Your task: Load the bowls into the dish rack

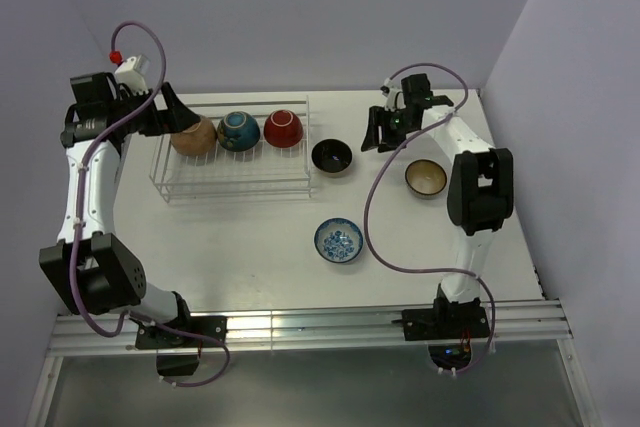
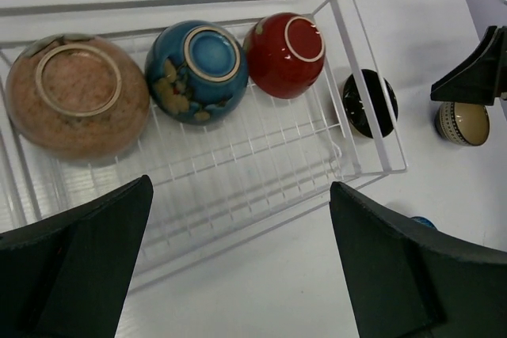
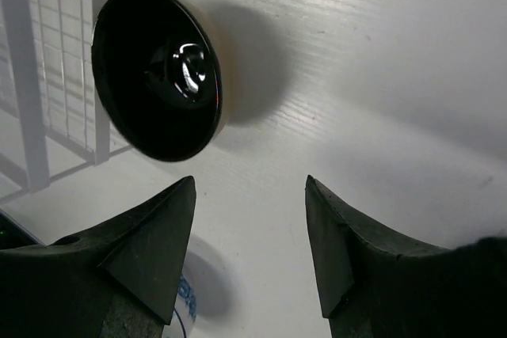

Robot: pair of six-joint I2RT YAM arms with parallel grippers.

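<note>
Top external view, left to right. The left gripper (image 1: 172, 117) hangs over the left end of the dish rack (image 1: 240, 177), its jaws spread wide and empty. The rack is a low rectangular basket of thin white wire with a grid floor. It holds three bowls along its far side, each turned upside down with the foot ring up:
- a speckled brown bowl (image 1: 193, 136), matt and stone-like
- a glossy blue bowl (image 1: 239, 131) with gold-toned patches
- a glossy red bowl (image 1: 283, 129) with a pale foot

Room remains in the rack's near half.

Three more bowls sit upright on the white table (image 1: 250, 267):
- a black bowl (image 1: 332, 156), shiny inside, just beside the rack's right end
- a patterned bowl (image 1: 339, 240), blue on white, nearer the arms
- a tan bowl (image 1: 426, 177) with a dark banded rim, furthest right

The right gripper (image 1: 378, 133) hovers between the black and tan bowls, jaws apart with nothing between them. In the right wrist view the black bowl lies ahead of the fingers, untouched.

Judged from this layout, the task is about half done: three bowls are loaded and three are left, with the black bowl likely next.
</note>
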